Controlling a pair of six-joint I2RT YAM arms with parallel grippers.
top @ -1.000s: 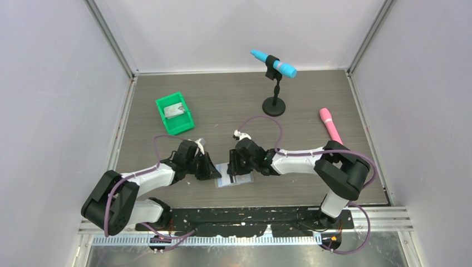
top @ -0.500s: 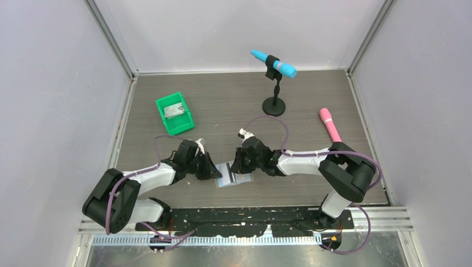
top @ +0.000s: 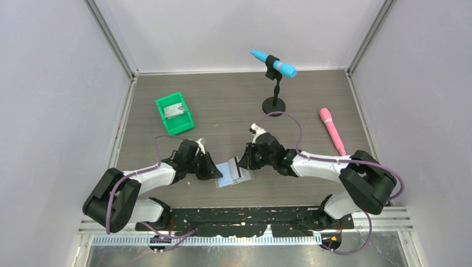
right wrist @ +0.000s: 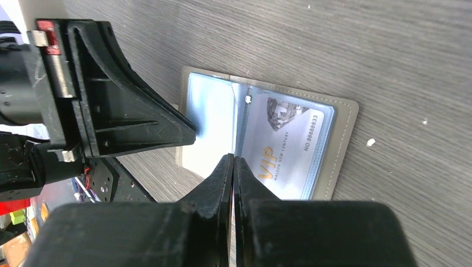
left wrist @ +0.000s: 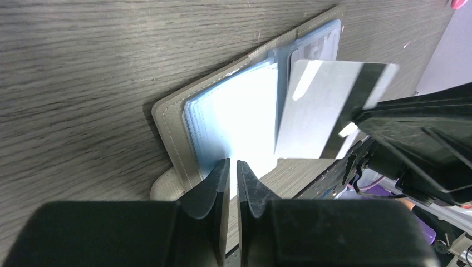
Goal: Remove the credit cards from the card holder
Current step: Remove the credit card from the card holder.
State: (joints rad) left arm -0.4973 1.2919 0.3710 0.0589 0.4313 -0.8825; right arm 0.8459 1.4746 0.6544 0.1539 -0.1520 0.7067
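Observation:
The card holder (top: 229,174) lies open on the table near the front edge, grey outside with pale blue pockets (left wrist: 234,117). My left gripper (top: 214,169) is shut, and its tips (left wrist: 229,166) rest on the holder's left half. My right gripper (top: 243,163) is shut on a whitish credit card with a black stripe (left wrist: 328,108) and holds it just above the holder's right half. In the right wrist view that card is edge-on between the jaws (right wrist: 233,161). Another credit card marked VIP (right wrist: 284,139) sits in the right pocket of the holder (right wrist: 340,139).
A green bin (top: 183,123) with a grey card (top: 174,110) in it stands at the back left. A blue microphone on a black stand (top: 274,64) is at the back middle. A pink microphone (top: 330,125) lies at the right.
My right gripper has shut on the striped card and lifted it just above the pocket. More of the holder's blue inside shows. The left gripper has stayed put.

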